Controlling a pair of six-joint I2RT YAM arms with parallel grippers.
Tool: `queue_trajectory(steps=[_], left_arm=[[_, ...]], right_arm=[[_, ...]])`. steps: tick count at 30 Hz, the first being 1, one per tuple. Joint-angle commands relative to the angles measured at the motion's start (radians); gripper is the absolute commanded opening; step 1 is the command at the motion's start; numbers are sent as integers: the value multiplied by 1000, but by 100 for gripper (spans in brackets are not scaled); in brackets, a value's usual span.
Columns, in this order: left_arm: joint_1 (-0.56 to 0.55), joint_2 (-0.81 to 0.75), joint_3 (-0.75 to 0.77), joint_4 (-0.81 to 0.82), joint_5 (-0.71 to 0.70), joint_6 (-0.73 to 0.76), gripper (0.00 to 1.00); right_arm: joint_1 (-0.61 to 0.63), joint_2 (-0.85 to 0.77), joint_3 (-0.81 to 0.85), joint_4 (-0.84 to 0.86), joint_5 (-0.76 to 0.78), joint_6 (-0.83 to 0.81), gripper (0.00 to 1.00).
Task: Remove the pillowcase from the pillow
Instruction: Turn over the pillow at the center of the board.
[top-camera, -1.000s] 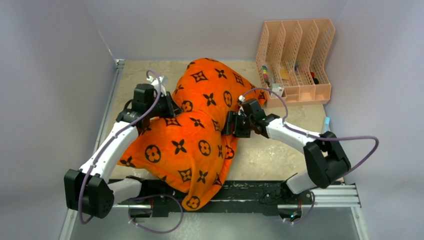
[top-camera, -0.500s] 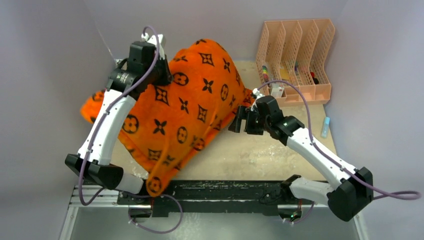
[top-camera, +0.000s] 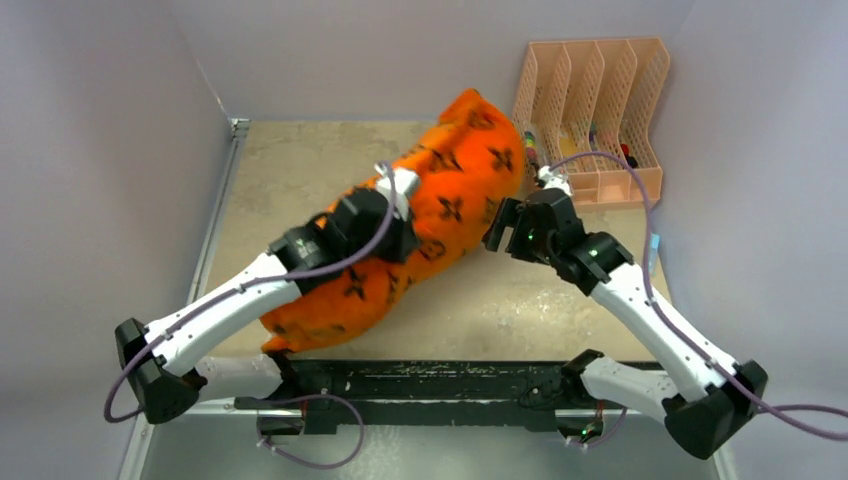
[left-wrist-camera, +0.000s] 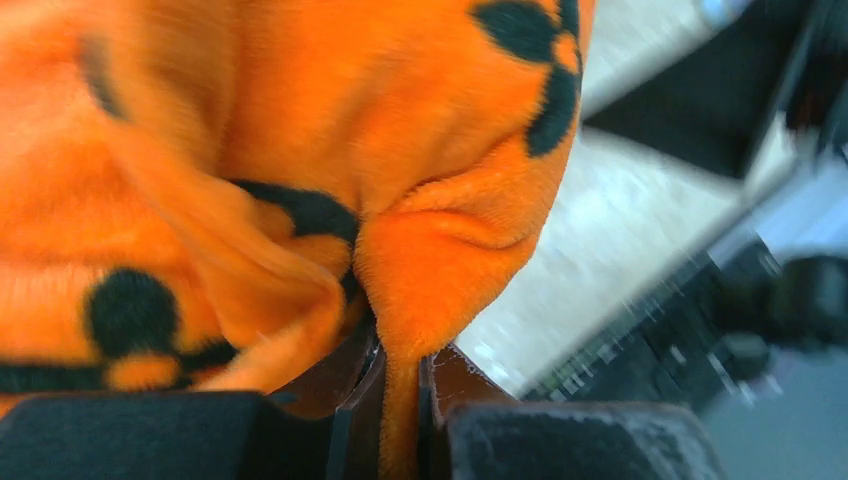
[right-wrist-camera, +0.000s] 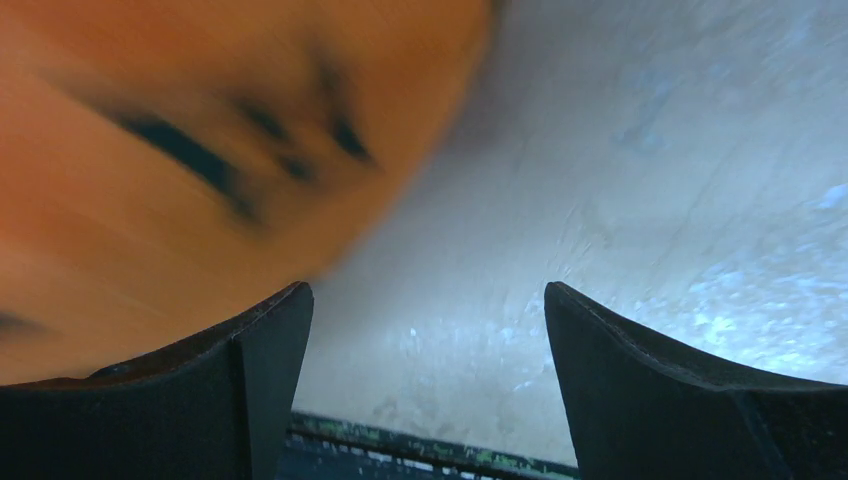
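Observation:
The orange pillowcase (top-camera: 460, 180) with black motifs lies in a long bundle from the table's near left to the far right. The white pillow is hidden inside it. My left gripper (top-camera: 398, 240) is shut on a fold of the pillowcase (left-wrist-camera: 440, 250), pinched between the jaws (left-wrist-camera: 398, 400), over the middle of the bundle. My right gripper (top-camera: 502, 232) is open and empty just right of the bundle; in the right wrist view (right-wrist-camera: 428, 340) its jaws stand wide apart over bare table, with the blurred pillowcase (right-wrist-camera: 200, 160) at upper left.
A peach slotted file rack (top-camera: 592, 115) with small items stands at the back right, close to the bundle's far end. A small blue object (top-camera: 653, 245) lies at the right wall. The black rail (top-camera: 450, 385) runs along the near edge.
My left arm swung from the far left down to the centre, dragging the pillowcase with it into a narrower bundle toward the right. My right gripper moved slightly right and back.

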Motion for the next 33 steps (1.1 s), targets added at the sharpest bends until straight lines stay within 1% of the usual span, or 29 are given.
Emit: queue_trajectory(steps=[1,2,4,5,7,8,11,12,15,19,21,23,25,29,32,33], left_arm=[[-153,34,-140,232,145,-177,6],[-188,56,-114,182,105,-173,19],[-220,57,-64,111,8,-172,30],[-221,30,-55,114,-15,-175,38],[-221,-43,-47,149,-43,-180,63],[-220,-77,-38,157,-51,-182,68],[-219,-136,15,118,-70,-181,74],[-220,-147,36,84,-88,-188,75],[-219,-179,66,-42,-194,-227,78],[-221,-323,9,-115,-371,-298,80],[-219,-385,-1,-157,-429,-326,80],[-219,-415,-9,-231,-496,-356,81],[-220,-412,-14,-306,-555,-407,82],[-220,-396,-59,-390,-614,-546,82],[-220,-416,-137,-385,-627,-619,83],[-220,-426,-160,-377,-621,-636,83]], right_arm=[[8,-138,92,-41,251,16,89],[9,-169,81,-25,217,-1,91],[8,-208,76,-22,188,-15,94],[8,-222,75,-28,174,-12,95],[8,-225,68,-43,128,3,96],[7,-223,62,-51,96,14,96],[8,-215,38,-40,-18,31,97],[7,-214,31,-32,-22,32,97],[7,-209,7,-62,-101,25,97],[8,-216,-13,-208,-85,40,96],[8,-253,-45,-233,-106,42,96],[8,-302,-79,-240,-124,53,96],[8,-343,-99,-251,-137,82,96],[9,-411,-134,-218,-252,101,97],[9,-393,-156,-180,-374,73,97],[9,-371,-163,-181,-392,63,97]])
